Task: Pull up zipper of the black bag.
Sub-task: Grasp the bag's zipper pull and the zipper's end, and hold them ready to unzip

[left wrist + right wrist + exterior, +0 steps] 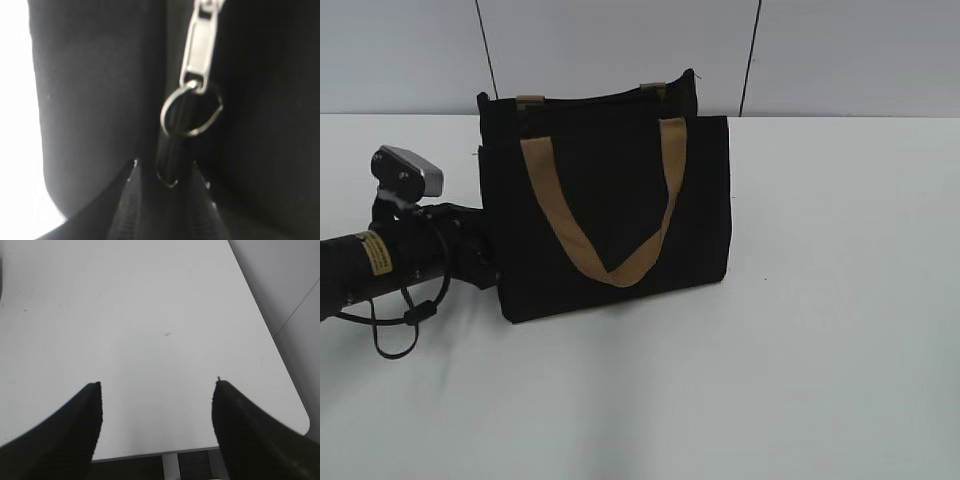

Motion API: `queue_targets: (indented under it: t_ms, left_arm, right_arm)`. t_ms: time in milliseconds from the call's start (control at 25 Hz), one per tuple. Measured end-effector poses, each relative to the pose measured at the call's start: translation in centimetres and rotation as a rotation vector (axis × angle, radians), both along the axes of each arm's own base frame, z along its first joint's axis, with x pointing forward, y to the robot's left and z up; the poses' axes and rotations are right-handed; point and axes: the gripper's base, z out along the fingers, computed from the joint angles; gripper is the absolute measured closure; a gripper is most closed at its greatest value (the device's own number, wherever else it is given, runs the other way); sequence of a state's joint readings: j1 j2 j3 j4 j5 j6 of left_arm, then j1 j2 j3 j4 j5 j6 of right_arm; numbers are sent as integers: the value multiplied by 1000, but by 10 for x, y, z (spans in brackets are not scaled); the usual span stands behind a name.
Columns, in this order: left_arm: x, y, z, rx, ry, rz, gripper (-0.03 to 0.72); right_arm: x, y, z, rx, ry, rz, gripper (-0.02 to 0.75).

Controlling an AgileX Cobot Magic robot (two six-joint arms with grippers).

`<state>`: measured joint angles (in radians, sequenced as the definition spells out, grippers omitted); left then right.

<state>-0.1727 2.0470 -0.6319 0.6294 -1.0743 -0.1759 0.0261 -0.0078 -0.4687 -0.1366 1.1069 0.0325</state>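
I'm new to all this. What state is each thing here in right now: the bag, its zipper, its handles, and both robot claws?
Boxy black fabric bag: upright on the white table.
Silvery metal zipper pull: hanging with its wire ring; ungripped, as far as the left wrist view shows.
Tan webbing handle: drooping down the bag's front.
Left gripper: at the bag's side; jaws unclear.
Right gripper: open, empty, over bare table.

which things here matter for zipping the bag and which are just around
Part of the job:
- boxy black fabric bag
- silvery metal zipper pull with its wire ring
- left gripper, close on the zipper
- right gripper, open, away over bare table

Just around:
- tan webbing loop handles
- white table
- grey panelled wall
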Motion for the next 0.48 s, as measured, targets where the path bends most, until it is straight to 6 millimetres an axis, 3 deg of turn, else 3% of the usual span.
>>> queue_targets:
  t_ms: [240,320,400,480]
  left_arm:
    - [6,-2,3,-9,-26,-7,457]
    - [5,-1,2,-2,-19,-7,503]
    - [5,-1,1,9,-9,-7,606]
    - [5,-1,0,14,2,-6,664]
  right_arm:
    - [0,0,0,0,0,0,216]
    - [0,0,0,0,0,0,216]
    - [0,0,0,0,0,0,216]
    - [0,0,0,0,0,0,216]
